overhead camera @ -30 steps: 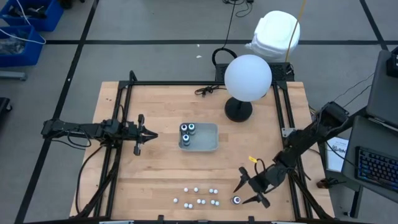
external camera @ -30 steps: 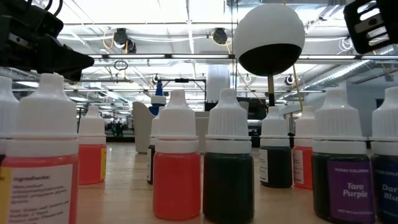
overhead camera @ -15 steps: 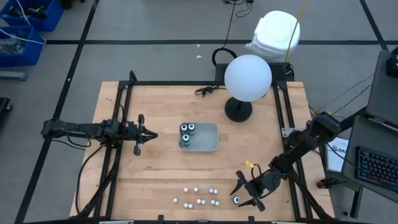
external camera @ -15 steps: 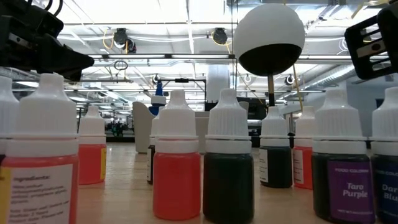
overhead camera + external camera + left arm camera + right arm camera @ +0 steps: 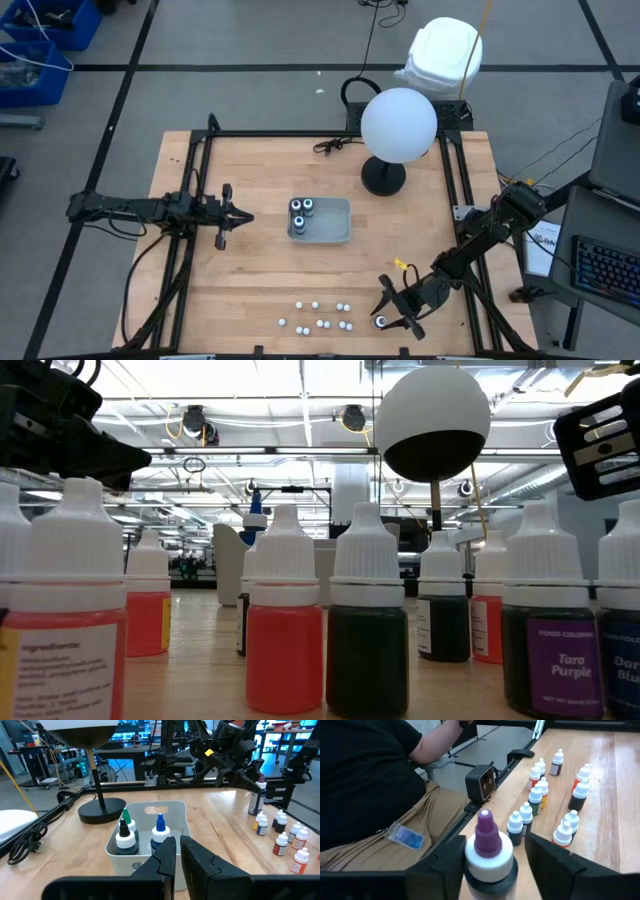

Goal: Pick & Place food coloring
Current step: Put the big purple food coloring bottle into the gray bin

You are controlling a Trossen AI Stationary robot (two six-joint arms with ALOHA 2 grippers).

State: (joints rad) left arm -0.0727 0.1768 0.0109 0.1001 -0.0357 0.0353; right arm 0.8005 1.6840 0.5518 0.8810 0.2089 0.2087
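Note:
A dark round jar (image 5: 489, 865) with a white collar and a purple tip stands on the table near its front right. My right gripper (image 5: 496, 855) is open around it, one finger on each side, slanting slightly down (image 5: 388, 312). There is a gap on one side; on the other I cannot tell whether the finger touches. Several small white-capped dropper bottles (image 5: 320, 315) stand in a cluster by the near edge (image 5: 285, 630). A pale tray (image 5: 322, 222) in the middle holds three more jars (image 5: 127, 840). My left gripper (image 5: 177, 860) waits shut, level, left of the tray (image 5: 240, 216).
A lamp with a white globe (image 5: 398, 125) and a black base (image 5: 383, 178) stands at the far right. A person in a black shirt (image 5: 365, 785) sits just beyond the near edge, beside a small black camera (image 5: 482, 782). A cable (image 5: 330, 147) lies at the far edge.
My right gripper has come down and a little toward the table's left, so that its fingers now stand around the purple-tipped jar, which was beside them before. The jar has stayed in place.

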